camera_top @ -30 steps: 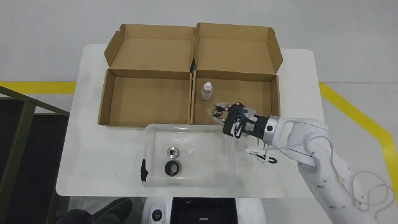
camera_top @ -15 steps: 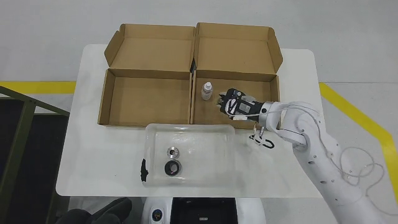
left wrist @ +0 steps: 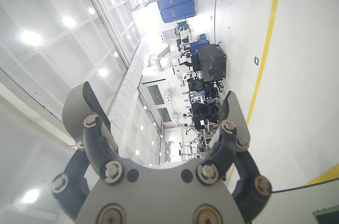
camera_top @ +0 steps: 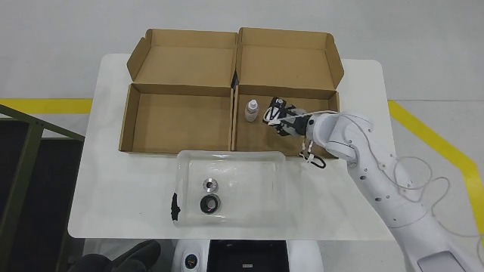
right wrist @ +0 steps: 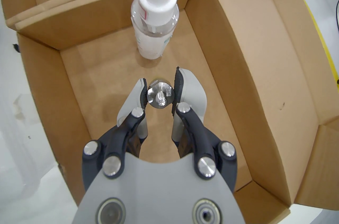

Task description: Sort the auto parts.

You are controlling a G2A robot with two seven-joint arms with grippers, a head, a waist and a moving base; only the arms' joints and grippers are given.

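Metal part point(right wrist: 158, 98) pinched in right gripper point(right wrist: 160, 82), inside right box point(right wrist: 251, 63) beside spray bottle point(right wrist: 156, 23), silver piece point(camera_top: 207, 183), dark ring point(camera_top: 209, 203) in clear tray point(camera_top: 257, 190).

White right arm point(camera_top: 378, 185); its tool point(right wrist: 161, 83) has grey fingers point(right wrist: 193, 92), black links point(right wrist: 197, 125), silver screws point(right wrist: 227, 149).

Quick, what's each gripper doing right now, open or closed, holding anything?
Left gripper: open, holding nothing.
Right gripper: shut on a small metal part, over the cardboard box that holds the spray bottle.
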